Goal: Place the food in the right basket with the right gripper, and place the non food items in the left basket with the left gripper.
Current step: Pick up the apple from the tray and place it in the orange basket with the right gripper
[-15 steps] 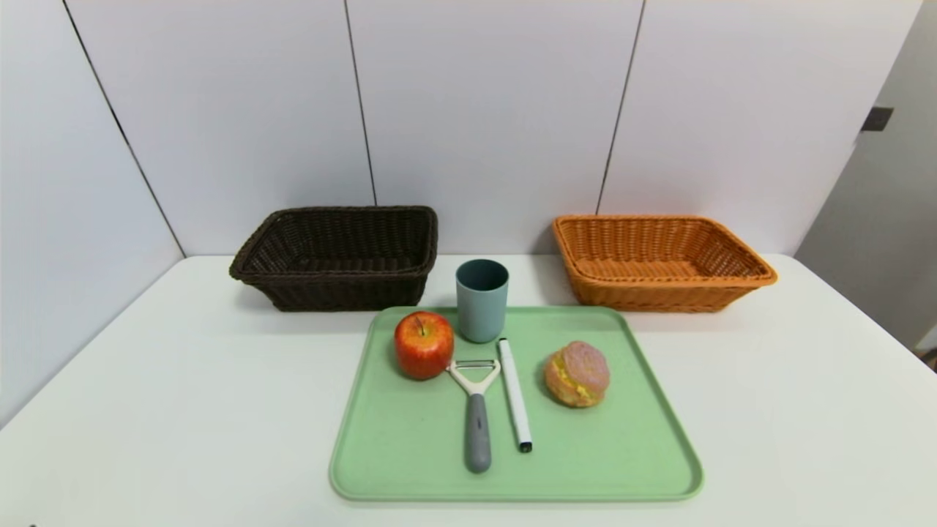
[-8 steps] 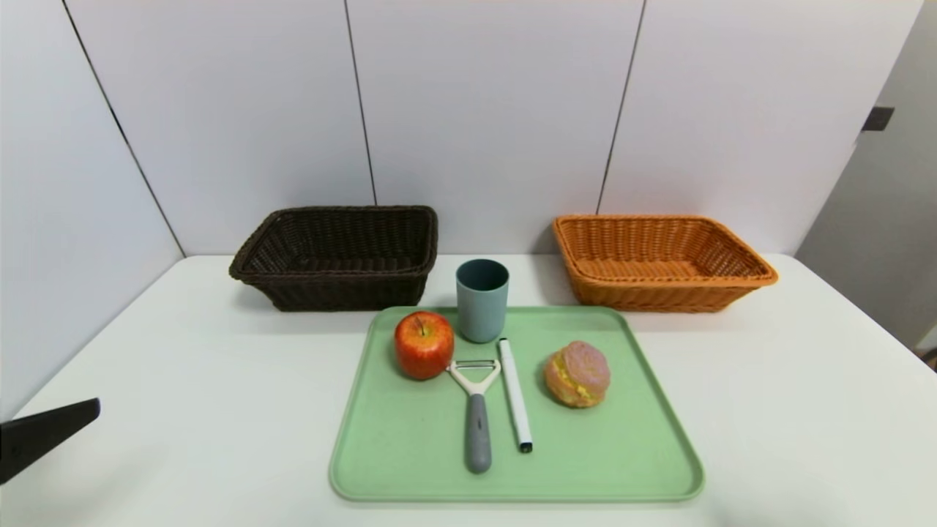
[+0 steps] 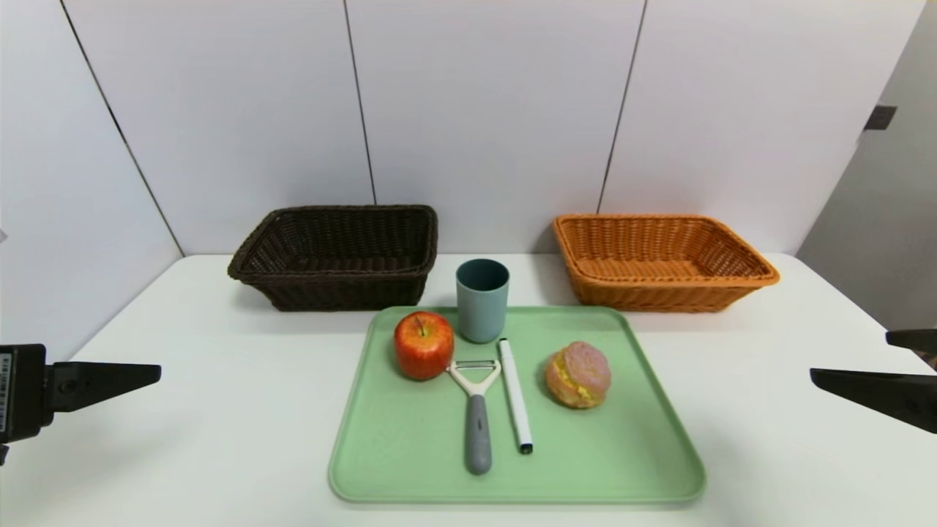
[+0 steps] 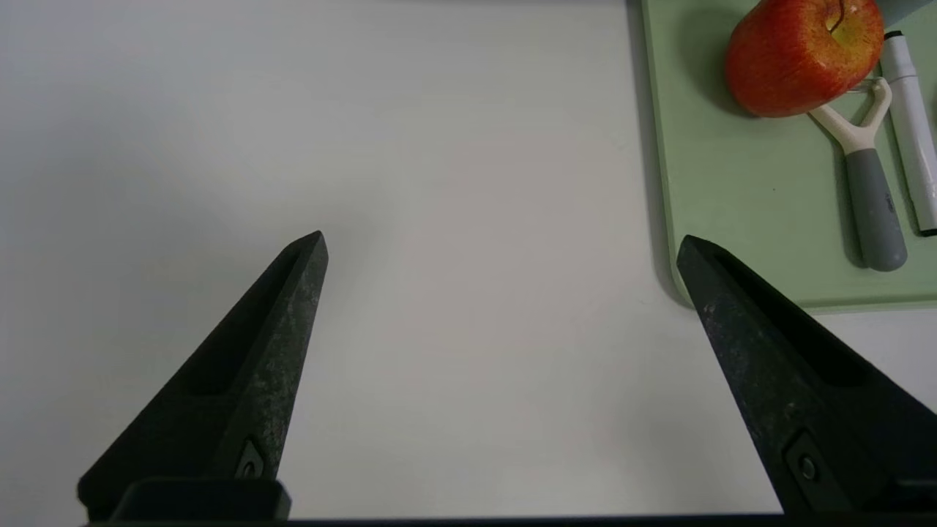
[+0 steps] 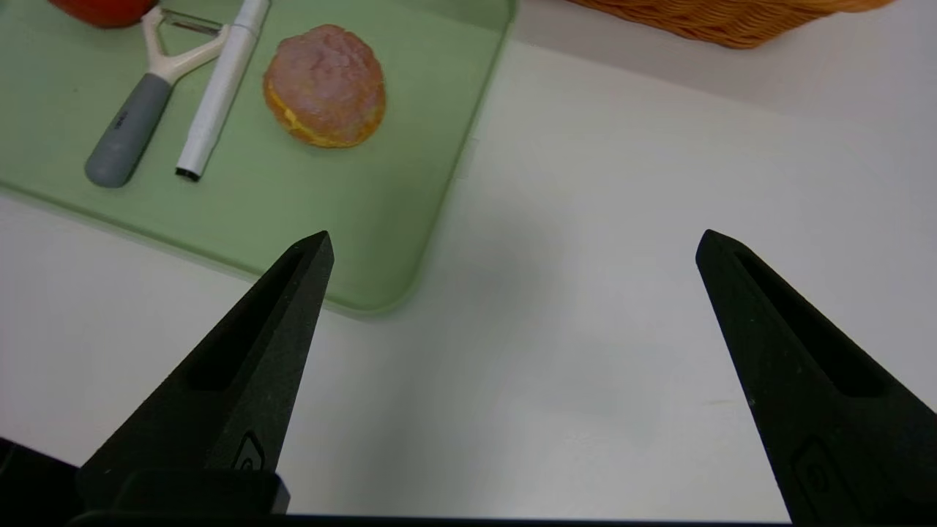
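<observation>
A red apple (image 3: 424, 344), a teal cup (image 3: 482, 300), a white peeler (image 3: 476, 410), a white pen (image 3: 514, 394) and a pinkish-brown bun (image 3: 577, 374) rest on a green tray (image 3: 410, 461). The dark brown left basket (image 3: 337, 256) and the orange right basket (image 3: 659, 260) stand empty behind the tray. My left gripper (image 4: 503, 244) hovers open over bare table left of the tray, holding nothing. Over the table right of the tray, my right gripper (image 3: 849, 356) is open and empty too. The bun (image 5: 326, 86) lies beyond its fingers.
The white table (image 3: 219, 380) ends against grey wall panels just behind both baskets. The cup stands at the tray's far edge between the baskets. The apple touches the peeler's head. Bare table lies on either side of the tray.
Both grippers have come into the head view: the left one from the lower left edge, moving inward and up, then the right one at the right edge. The objects have not moved.
</observation>
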Available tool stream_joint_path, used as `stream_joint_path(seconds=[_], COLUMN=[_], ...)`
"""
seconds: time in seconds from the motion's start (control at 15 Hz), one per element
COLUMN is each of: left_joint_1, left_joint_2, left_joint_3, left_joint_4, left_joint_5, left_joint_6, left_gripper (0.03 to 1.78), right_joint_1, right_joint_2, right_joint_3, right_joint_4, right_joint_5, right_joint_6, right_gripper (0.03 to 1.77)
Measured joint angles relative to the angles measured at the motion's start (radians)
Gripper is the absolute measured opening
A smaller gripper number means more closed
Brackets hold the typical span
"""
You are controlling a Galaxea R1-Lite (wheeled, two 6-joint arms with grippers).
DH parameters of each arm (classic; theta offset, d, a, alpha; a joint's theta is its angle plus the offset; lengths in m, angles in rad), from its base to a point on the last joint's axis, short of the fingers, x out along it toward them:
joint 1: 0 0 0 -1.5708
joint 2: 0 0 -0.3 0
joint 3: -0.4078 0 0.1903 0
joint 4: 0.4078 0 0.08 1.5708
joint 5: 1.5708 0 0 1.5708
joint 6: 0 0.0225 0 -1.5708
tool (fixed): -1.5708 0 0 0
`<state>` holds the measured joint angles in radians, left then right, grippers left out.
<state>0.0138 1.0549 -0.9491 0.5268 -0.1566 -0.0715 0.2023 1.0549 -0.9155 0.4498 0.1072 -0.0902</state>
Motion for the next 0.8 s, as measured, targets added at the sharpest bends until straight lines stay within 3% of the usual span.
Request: stream_joint_path(seconds=[0.2, 0.8], left_joint_1=[0.0, -0.001], left_joint_2=[0.011, 0.021], left_joint_3=[0.002, 0.002], left_joint_4=[0.005, 0.004], left_joint_5=[-0.003, 0.0], left_joint_6=[-0.001, 0.0], left_gripper=[1.69, 1.69], right_joint_1=[0.118, 0.344], right_joint_2=[0.076, 0.319], right_joint_3=[-0.052, -0.3], right_joint_4=[0.001, 0.006], right_joint_5=[-0.002, -0.004], right_joint_6=[0.001, 0.058], right_gripper=[1.71, 1.71])
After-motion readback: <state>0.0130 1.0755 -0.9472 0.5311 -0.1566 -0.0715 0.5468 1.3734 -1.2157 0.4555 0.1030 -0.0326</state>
